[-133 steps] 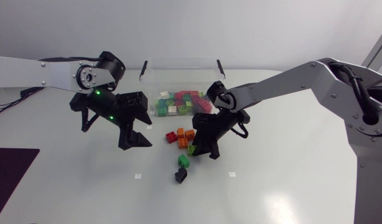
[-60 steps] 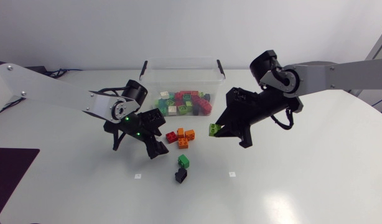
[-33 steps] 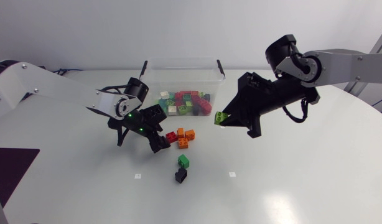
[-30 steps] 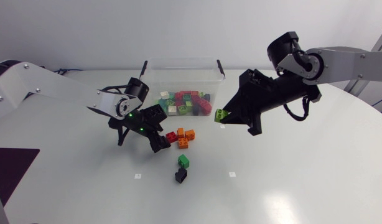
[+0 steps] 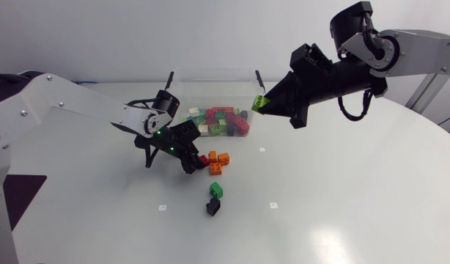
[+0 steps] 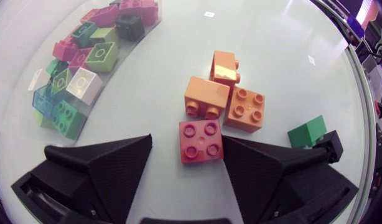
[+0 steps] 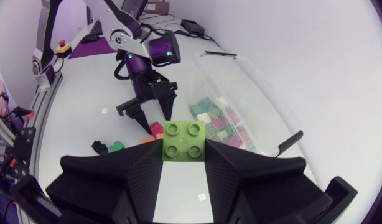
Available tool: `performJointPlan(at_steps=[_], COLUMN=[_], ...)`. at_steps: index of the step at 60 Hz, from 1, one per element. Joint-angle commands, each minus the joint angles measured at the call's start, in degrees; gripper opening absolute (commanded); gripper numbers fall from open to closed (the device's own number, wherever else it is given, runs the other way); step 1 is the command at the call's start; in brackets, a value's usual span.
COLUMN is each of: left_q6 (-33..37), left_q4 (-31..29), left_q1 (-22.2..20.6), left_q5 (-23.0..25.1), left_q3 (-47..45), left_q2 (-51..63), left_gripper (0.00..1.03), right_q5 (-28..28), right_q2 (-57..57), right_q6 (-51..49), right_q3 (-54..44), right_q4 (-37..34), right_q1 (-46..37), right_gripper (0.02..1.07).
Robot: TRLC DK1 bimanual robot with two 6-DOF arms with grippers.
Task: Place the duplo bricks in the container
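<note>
My right gripper (image 5: pixel 264 106) is shut on a lime green brick (image 5: pixel 260 103) and holds it in the air by the near right corner of the clear container (image 5: pixel 210 76); in the right wrist view the lime brick (image 7: pixel 185 141) is pinched between both fingers. Several coloured bricks (image 5: pixel 218 121) lie inside the container. My left gripper (image 6: pixel 188 144) is down on the table, open, with a red brick (image 6: pixel 200 141) between its fingers; one finger is against it and a gap shows at the other. Three orange bricks (image 6: pixel 225 96) lie just to the right of the red one.
A green brick (image 5: pixel 216 190) and a black brick (image 5: pixel 212 207) lie close together nearer the table's front. The container's bricks (image 6: pixel 85 62) show beside my left gripper. My left arm (image 7: pixel 155 53) and the orange pile sit below the raised right gripper.
My right gripper has risen and swung back toward the container with the lime brick. My left gripper has slid right around the red brick, and its fingers have narrowed.
</note>
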Motion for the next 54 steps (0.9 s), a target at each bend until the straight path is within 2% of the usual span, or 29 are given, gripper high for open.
performJointPlan(at_steps=[1, 9, 11, 16, 33, 54], left_q6=[-0.04, -0.21, -0.21, -0.04, 3.74, 6.64], left_q4=[0.31, 0.23, 0.14, -0.39, -6.54, -12.69], left_q1=[0.04, 0.04, 0.04, 0.04, 0.74, 2.15], left_q5=[1.03, 1.73, 1.73, 2.17, 2.26, 2.88], left_q3=[1.87, 2.48, 2.57, 2.57, 2.39, -0.42], left_q2=[1.98, 2.25, 2.33, 2.25, -1.62, -12.78], left_gripper=[0.52, 0.32, 0.31, 0.3, 0.29, 0.29], right_q5=[-0.53, -0.27, -0.18, 0.09, 2.28, 6.68], right_q2=[0.52, 3.24, 3.86, 5.7, 14.23, 25.48], right_q6=[3.56, 6.72, 8.13, 11.2, 15.69, 17.97], right_q3=[2.36, 5.26, 5.88, 7.37, 14.75, 27.15], right_q4=[2.17, 4.9, 6.13, 9.38, 12.63, 12.45], right_q1=[-0.19, -0.54, -0.8, -0.89, -0.54, 2.01], right_gripper=[0.18, 0.18, 0.18, 0.18, 0.18, 0.18])
